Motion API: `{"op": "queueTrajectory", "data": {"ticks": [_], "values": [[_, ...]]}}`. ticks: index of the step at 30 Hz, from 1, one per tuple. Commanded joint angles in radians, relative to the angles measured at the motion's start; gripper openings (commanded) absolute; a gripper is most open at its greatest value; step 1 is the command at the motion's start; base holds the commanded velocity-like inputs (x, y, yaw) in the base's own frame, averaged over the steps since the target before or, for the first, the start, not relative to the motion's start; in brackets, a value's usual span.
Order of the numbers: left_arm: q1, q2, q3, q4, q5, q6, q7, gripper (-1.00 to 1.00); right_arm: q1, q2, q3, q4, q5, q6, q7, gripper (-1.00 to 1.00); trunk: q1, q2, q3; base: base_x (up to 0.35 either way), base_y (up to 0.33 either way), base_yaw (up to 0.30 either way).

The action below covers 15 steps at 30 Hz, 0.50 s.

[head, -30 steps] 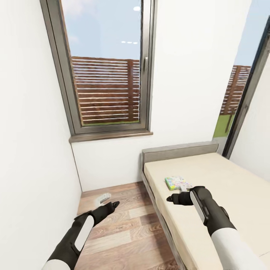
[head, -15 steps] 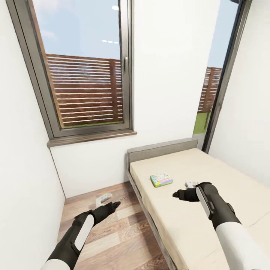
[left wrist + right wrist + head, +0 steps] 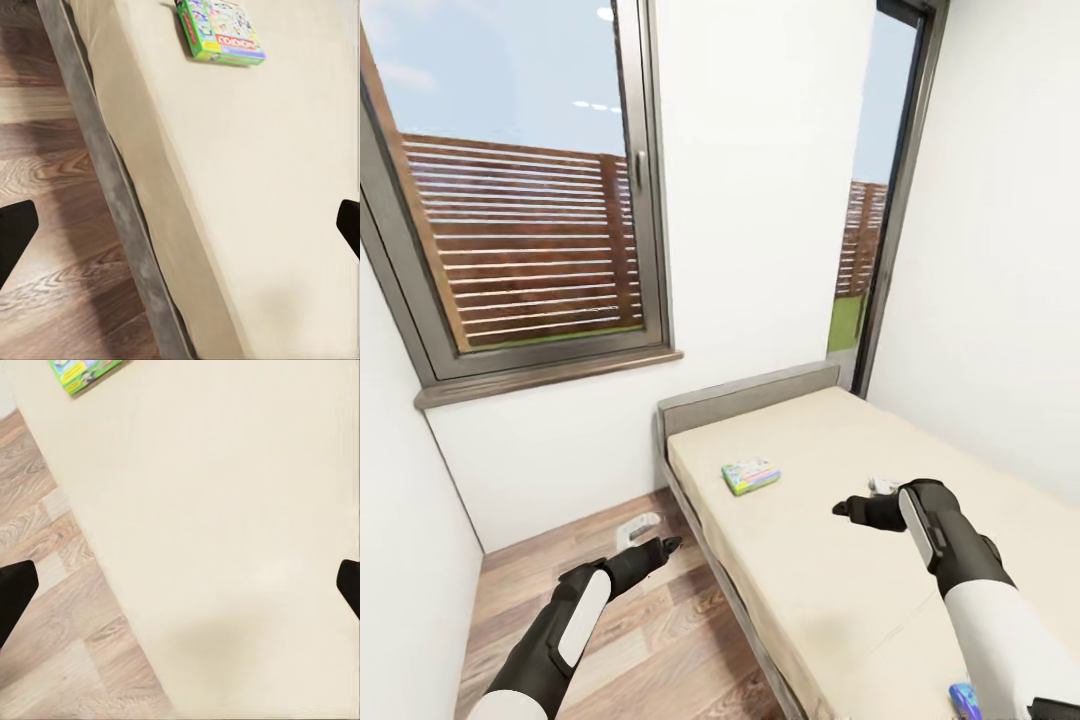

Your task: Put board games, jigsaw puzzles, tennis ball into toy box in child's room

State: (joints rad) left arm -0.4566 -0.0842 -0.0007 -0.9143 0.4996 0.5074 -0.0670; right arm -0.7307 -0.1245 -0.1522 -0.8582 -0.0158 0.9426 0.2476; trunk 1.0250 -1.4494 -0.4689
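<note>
The Monopoly board game [image 3: 750,475] lies flat on the beige sheet of the bed [image 3: 840,560], toward the headboard end and nearer the floor-side edge than the wall. Its green rim and printed title read clearly in the left wrist view [image 3: 221,30]. A small blue multicolour box corner [image 3: 963,699] shows at the foot of the head view, beside the right forearm; it may be a second game, but too little is visible to be sure.

The right pincer [image 3: 857,510] hangs over the mattress, well apart from the Monopoly box, its two dark fingertips spread wide at the edges of its wrist view, empty. The left pincer [image 3: 656,550] sits over the wood-plank floor just beside the bed frame, likewise spread open and holding nothing.

To do this step well, I would judge the left arm the closer one. The box is thin and flat, so a top-down pinch finds little to bite; better to approach low along the sheet and take it across a short edge, or nudge it toward the bed edge so a finger can get underneath.
</note>
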Motion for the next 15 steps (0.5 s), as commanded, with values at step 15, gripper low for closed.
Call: {"op": "queueTrajectory", "data": {"ticks": [15], "values": [[0.0, 0.0, -0.002, -0.003, 0.004, 0.005, 0.0, 1.0, -0.006, -0.003, -0.015, 0.004, -0.002, 0.005, 0.002, 1.0, 0.0, -0.001, -0.001, 0.0, 0.0, -0.284]]}}
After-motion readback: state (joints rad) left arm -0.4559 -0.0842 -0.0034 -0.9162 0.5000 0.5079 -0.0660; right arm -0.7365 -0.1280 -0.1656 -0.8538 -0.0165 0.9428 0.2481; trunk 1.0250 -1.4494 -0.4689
